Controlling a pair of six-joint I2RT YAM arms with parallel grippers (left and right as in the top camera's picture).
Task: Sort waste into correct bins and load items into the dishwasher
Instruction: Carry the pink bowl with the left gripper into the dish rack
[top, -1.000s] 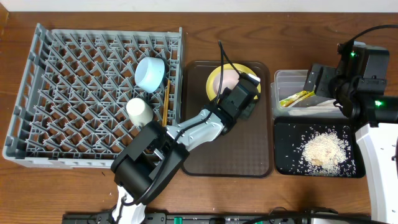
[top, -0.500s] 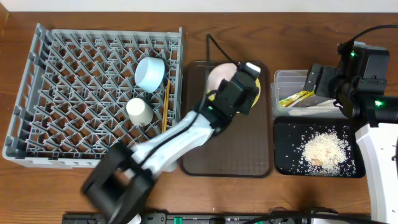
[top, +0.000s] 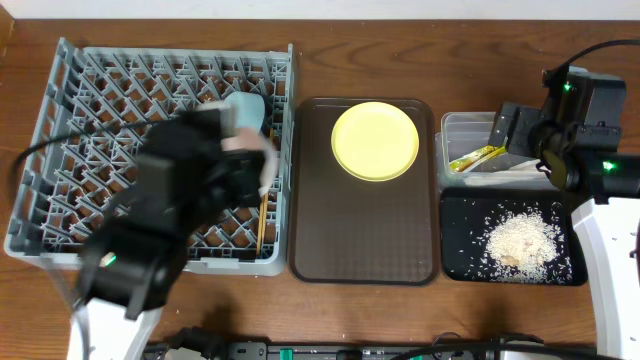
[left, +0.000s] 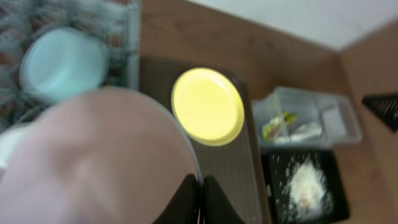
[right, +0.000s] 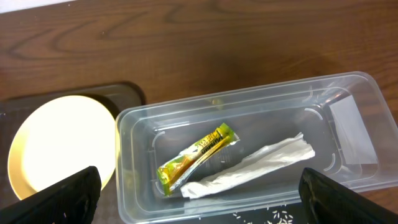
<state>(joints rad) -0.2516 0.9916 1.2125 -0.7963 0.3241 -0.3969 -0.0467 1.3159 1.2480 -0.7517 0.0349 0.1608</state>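
Now the left fingers (left: 185, 200) are clamped on a pale pink dish (left: 93, 162) over the dish rack (top: 120, 80); right fingers (right: 62, 199) gape above the clear tub (right: 273, 118); yellow plate (top: 375, 140) sits on the brown tray (top: 365, 230).

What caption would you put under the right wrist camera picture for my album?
A green-and-yellow packet and a white wrapper lie in the clear tub, beside the yellow plate.

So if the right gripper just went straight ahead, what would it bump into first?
Probably the white paper wrapper, lying beside the green-and-yellow packet in the clear tub. The right gripper hangs open above them, but depth is hard to judge.
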